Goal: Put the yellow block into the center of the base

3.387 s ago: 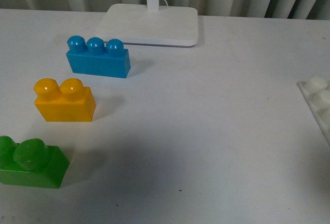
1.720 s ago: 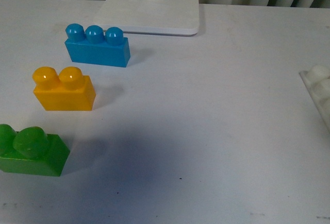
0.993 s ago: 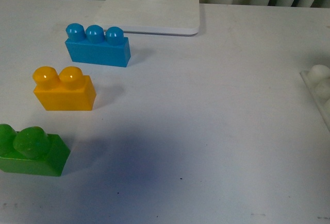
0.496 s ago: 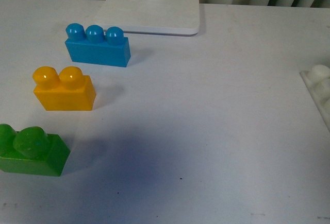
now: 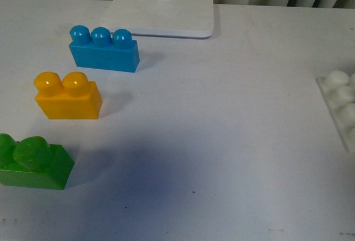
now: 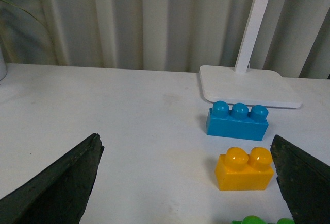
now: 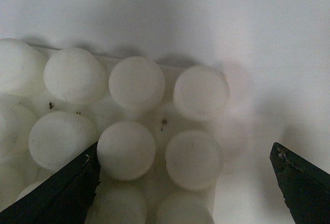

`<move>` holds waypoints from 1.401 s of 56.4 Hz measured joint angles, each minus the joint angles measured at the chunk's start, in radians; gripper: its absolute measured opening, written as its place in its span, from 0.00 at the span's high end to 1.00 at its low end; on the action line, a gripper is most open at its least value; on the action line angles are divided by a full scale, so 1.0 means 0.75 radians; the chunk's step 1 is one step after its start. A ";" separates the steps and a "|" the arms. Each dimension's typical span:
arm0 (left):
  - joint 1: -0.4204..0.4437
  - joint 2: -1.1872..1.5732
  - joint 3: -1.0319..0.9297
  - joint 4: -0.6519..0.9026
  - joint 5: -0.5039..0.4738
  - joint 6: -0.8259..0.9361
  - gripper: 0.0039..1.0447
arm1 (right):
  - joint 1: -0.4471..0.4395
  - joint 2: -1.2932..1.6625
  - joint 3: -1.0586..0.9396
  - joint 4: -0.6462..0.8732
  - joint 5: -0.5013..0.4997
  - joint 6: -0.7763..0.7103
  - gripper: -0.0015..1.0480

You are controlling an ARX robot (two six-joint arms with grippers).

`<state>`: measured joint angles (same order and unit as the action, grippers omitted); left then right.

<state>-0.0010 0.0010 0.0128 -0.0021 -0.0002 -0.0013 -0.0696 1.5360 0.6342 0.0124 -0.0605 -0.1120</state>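
The yellow block (image 5: 68, 96) rests on the white table at the left, between a blue brick and a green brick, studs up. My left gripper (image 6: 191, 183) is open and hangs short of the yellow block (image 6: 244, 169), which lies ahead near one dark fingertip (image 6: 301, 180). The white studded base (image 5: 339, 106) shows only partly at the front view's right edge. My right gripper (image 7: 188, 183) is open and hovers close over the base (image 7: 129, 131), its studs filling the lower left of that view. Neither gripper appears in the front view.
A blue three-stud brick (image 5: 104, 49) stands behind the yellow block and a green brick (image 5: 32, 162) in front of it. A white rectangular stand with a pole (image 5: 162, 13) sits at the table's back. Pale curtains hang beyond the table.
The base at the right edge has slid a little leftward into the front view, showing more studs. The three bricks have barely shifted.
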 joint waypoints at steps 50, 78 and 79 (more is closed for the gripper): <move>0.000 0.000 0.000 -0.001 -0.001 0.000 0.06 | 0.809 0.271 0.290 -0.058 0.342 0.795 0.09; 0.000 0.000 0.000 0.000 -0.001 0.000 0.06 | 0.775 0.154 0.308 -0.045 0.268 0.782 0.09; 0.000 0.000 0.000 0.000 -0.001 0.000 0.06 | 0.766 0.125 0.302 -0.045 0.263 0.777 0.09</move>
<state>-0.0010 0.0010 0.0128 -0.0021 -0.0006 -0.0013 0.5049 1.6299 0.8608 -0.0212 0.1368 0.4709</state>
